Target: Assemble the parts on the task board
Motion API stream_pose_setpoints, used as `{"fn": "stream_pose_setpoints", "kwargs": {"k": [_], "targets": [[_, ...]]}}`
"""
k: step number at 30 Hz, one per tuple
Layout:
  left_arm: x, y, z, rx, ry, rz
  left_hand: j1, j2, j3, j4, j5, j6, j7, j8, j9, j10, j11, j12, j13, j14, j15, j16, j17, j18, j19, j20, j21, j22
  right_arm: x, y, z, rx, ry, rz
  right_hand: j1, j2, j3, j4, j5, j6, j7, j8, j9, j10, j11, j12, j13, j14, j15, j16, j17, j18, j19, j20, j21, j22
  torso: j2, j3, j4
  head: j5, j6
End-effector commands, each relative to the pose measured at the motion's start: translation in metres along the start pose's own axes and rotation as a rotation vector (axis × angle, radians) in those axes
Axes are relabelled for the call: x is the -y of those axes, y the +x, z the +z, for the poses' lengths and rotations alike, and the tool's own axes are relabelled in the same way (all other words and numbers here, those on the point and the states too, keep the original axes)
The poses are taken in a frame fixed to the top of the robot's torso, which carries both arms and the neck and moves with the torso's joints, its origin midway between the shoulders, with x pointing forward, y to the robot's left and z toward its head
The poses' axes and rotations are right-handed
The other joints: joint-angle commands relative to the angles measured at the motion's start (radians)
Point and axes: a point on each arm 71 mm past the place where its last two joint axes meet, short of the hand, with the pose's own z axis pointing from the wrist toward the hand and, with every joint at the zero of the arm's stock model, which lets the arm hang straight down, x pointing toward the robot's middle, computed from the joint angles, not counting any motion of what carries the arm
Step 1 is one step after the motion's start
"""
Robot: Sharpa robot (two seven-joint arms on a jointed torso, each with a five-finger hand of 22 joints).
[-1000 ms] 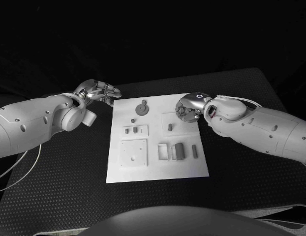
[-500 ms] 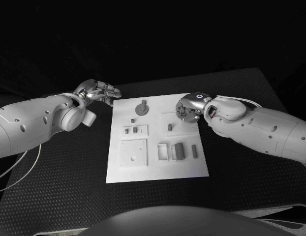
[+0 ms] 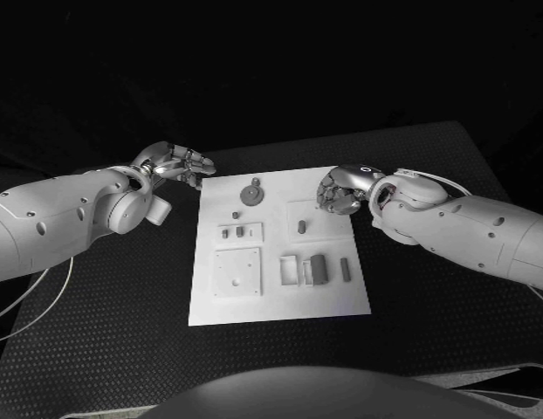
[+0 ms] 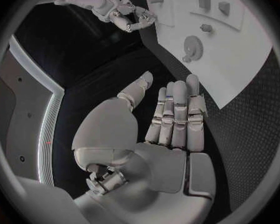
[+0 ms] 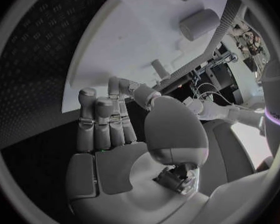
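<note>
Your left hand [image 3: 175, 163] open beside the task board [image 3: 277, 301], right hand [image 3: 343, 190] partly closed and empty over its far edge.

The silver many-fingered right hand [image 3: 339, 193] covers the far right corner of the flat white task board [image 3: 334, 301]. The small grey parts [image 3: 312, 269] on it include a gear, pegs and cylinders.

A black table [image 3: 120, 332] is carrying one thing directly — a white plate [image 3: 278, 301], lying flat between the left hand [image 3: 177, 163] and the right hand [image 3: 343, 190], its far corners sitting just beside each.
</note>
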Motion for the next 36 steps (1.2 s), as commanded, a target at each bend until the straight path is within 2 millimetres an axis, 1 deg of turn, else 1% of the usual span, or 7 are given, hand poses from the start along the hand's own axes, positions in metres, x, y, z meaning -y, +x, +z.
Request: {"fn": "stream_pose_setpoints", "kwargs": {"k": [1,13,18,24,29,33,36], "targets": [[0.002,0.002,0.001,-0.017,0.008,-0.01,-0.002,0.01,-0.006,0.0,0.002,-0.006,0.0,-0.002,0.0,-0.009,-0.001,0.005,0.001,0.005,0.001,-0.005,0.001,0.02,0.01,0.0,-0.004,-0.001,0.006,-0.003,-0.003,0.022,0.031,0.221,-0.001,0.01,0.006,0.001,0.001,0.005,-0.001,0.007,0.002,0.006,0.002,0.004,0.003,-0.003,-0.008,-0.002,0.0,0.06,0.003,-0.001,0.003,0.018,0.0,0.0004,-0.0005,0.001,0.001],[0.003,0.008,0.001,-0.035,0.005,-0.053,-0.003,0.014,-0.006,0.0,0.002,-0.01,0.001,-0.004,-0.001,-0.014,0.001,0.003,0.001,0.004,0.002,-0.006,0.001,0.02,0.009,0.001,-0.006,-0.001,0.022,-0.015,-0.01,0.035,0.061,0.646,-0.012,0.021,0.005,-0.006,0.002,0.001,0.0,0.005,0.004,0.0,0.002,0.005,0.013,-0.006,-0.009,-0.006,-0.001,0.06,0.0,-0.001,0.0,0.017,-0.001,0.0008,-0.0028,0.001,0.019],[0.006,0.016,0.002,-0.054,-0.003,-0.12,-0.006,0.016,-0.006,0.0,0.001,-0.014,0.003,-0.006,-0.002,-0.017,0.002,0.002,0.0,0.003,0.003,-0.007,0.002,0.019,0.009,0.002,-0.007,-0.001,0.022,-0.015,-0.009,0.033,0.055,0.779,-0.017,0.026,0.005,-0.01,0.002,-0.001,0.001,0.004,0.005,-0.003,0.003,0.005,0.017,-0.009,-0.008,-0.008,0.0,0.06,-0.002,0.0,-0.002,0.017,-0.001,0.0011,-0.0009,0.001,0.029],[0.014,0.039,0.002,-0.119,-0.014,-0.235,-0.015,0.02,-0.01,0.0,-0.005,-0.028,0.009,-0.014,-0.006,-0.028,0.005,-0.001,-0.004,0.002,0.006,-0.009,0.002,0.021,0.008,0.004,-0.011,-0.001,0.019,-0.017,-0.008,0.041,0.047,0.939,-0.022,0.031,0.004,-0.013,0.002,-0.003,0.002,0.003,0.005,-0.006,0.003,0.005,0.021,-0.011,-0.007,-0.009,0.0,0.06,-0.005,0.001,-0.003,0.017,-0.001,-0.0005,-0.0008,0.006,0.042],[0.022,0.065,0.002,-0.2,-0.03,-0.356,-0.04,0.015,-0.026,0.001,-0.017,-0.057,0.016,-0.026,-0.015,-0.063,0.015,-0.005,-0.021,-0.002,0.016,-0.011,0.003,0.025,0.006,0.011,-0.016,0.0,0.013,-0.021,-0.007,0.05,0.025,1.06,-0.027,0.037,0.003,-0.016,0.002,-0.006,0.003,0.002,0.006,-0.01,0.004,0.005,0.024,-0.013,-0.007,-0.009,0.001,0.06,-0.007,0.002,-0.004,0.017,-0.001,-0.001,-0.0006,0.012,0.053],[0.023,0.085,-0.001,-0.26,-0.067,-0.475,-0.081,0.01,-0.072,0.0,-0.018,-0.104,0.007,-0.043,-0.023,-0.109,0.028,-0.005,-0.045,-0.009,0.028,-0.013,0.005,0.036,0.002,0.022,-0.022,0.0,0.007,-0.024,-0.007,0.038,-0.007,1.138,-0.031,0.04,0.002,-0.019,0.001,-0.007,0.003,0.001,0.006,-0.012,0.005,0.004,0.027,-0.015,-0.006,-0.009,0.002,0.06,-0.009,0.003,-0.004,0.017,-0.002,-0.0014,-0.0014,0.018,0.064],[0.025,0.096,-0.002,-0.294,-0.081,-0.53,-0.09,0.011,-0.095,0.0,-0.018,-0.135,0.0,-0.052,-0.026,-0.134,0.033,-0.004,-0.063,-0.013,0.032,-0.013,0.006,0.043,0.0,0.029,-0.027,-0.001,0.002,-0.025,-0.006,0.029,-0.032,1.167,-0.033,0.043,0.002,-0.021,0.001,-0.008,0.004,0.001,0.007,-0.013,0.005,0.005,0.029,-0.017,-0.006,-0.01,0.002,0.06,-0.01,0.003,-0.005,0.018,-0.003,-0.0019,-0.001,0.022,0.072]]}}
